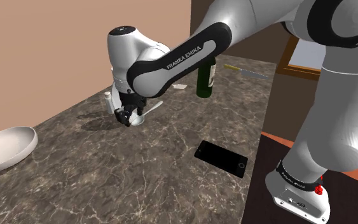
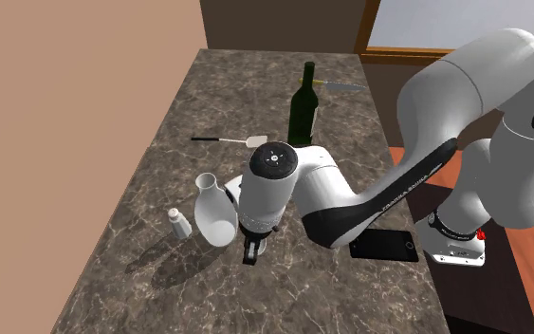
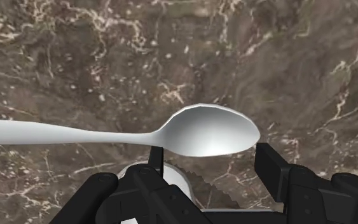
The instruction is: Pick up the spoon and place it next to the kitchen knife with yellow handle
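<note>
Hanging low over the dark marbled counter [image 1: 139, 172], the black gripper [image 1: 128, 118] [image 2: 253, 251] [image 3: 211, 153] points down with its fingers [image 3: 269, 167] spread apart. The white spoon [image 3: 209, 130] [image 1: 151, 109] lies across the gap. Its bowl sits between the two fingertips, and its handle runs out past one finger and away from the gripper. One tip is close to the spoon's neck and the other close to the end of the bowl. Whether either tip touches the spoon cannot be told, and nothing shows the bowl being clasped.

Just beside the gripper stands a white vase [image 2: 214, 213], and a small white shaker [image 2: 177, 223] [image 1: 109, 100] stands a little farther off on the same side. A black phone [image 1: 220, 159] [image 2: 384, 247] lies flat near the gripper, toward the stand. A spatula [image 2: 227, 140] with a dark handle and a pale head lies farther out on the counter.

The kitchen knife with yellow handle [image 1: 247, 72] [image 2: 339, 86] lies well apart from the gripper, near the far end of the counter. The dark green bottle [image 1: 205, 79] [image 2: 303, 104] stands upright between the gripper and the knife. A white bowl [image 1: 6, 147] rests well away from the gripper on the opposite side.
</note>
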Robot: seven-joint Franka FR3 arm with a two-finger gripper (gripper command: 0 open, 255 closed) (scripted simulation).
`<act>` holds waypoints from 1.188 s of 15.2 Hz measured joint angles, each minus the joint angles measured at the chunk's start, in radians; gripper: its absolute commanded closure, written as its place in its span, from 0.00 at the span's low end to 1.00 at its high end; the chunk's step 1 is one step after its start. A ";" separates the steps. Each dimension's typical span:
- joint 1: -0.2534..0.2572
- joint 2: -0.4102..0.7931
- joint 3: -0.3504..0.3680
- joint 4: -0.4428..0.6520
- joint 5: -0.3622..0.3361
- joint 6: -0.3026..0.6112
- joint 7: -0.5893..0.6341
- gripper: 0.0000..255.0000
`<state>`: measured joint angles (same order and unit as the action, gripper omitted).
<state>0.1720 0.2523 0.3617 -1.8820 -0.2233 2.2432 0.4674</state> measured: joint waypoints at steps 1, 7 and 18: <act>0.000 -0.006 0.001 0.004 0.004 -0.010 -0.002 1.00; -0.003 -0.039 0.009 0.045 0.025 -0.080 -0.019 1.00; -0.095 -0.156 -0.034 -0.039 0.103 -0.091 -0.184 1.00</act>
<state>0.0771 0.0958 0.3274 -1.9206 -0.1206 2.1525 0.2830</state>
